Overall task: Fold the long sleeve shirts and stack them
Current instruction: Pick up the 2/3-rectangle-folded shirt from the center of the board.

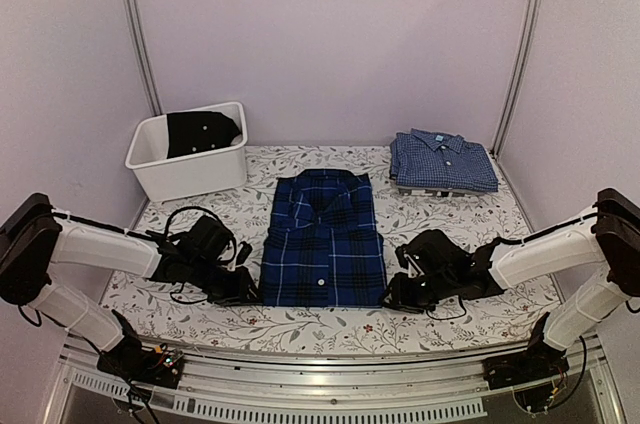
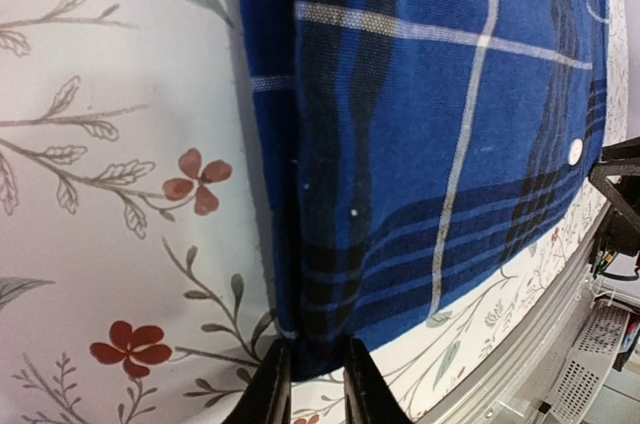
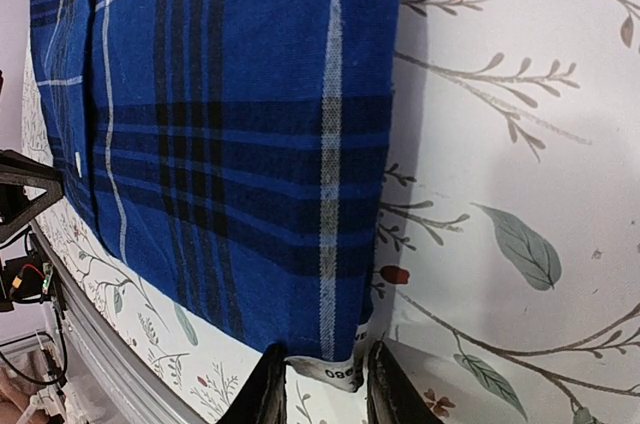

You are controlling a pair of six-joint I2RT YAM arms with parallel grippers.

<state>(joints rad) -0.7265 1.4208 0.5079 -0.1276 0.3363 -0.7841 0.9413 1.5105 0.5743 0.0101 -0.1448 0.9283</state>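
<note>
Flowery table holds the plaid shirt. Left gripper and right gripper are each closing on a near corner. Next, probably, both lift together and fold it back.

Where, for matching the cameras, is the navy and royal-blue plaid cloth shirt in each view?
Top external: navy and royal-blue plaid cloth shirt, centre.
Left wrist: shirt fills the upper right.
Right wrist: shirt fills the upper left.
Shared landmark: small white button near its hem.
</note>
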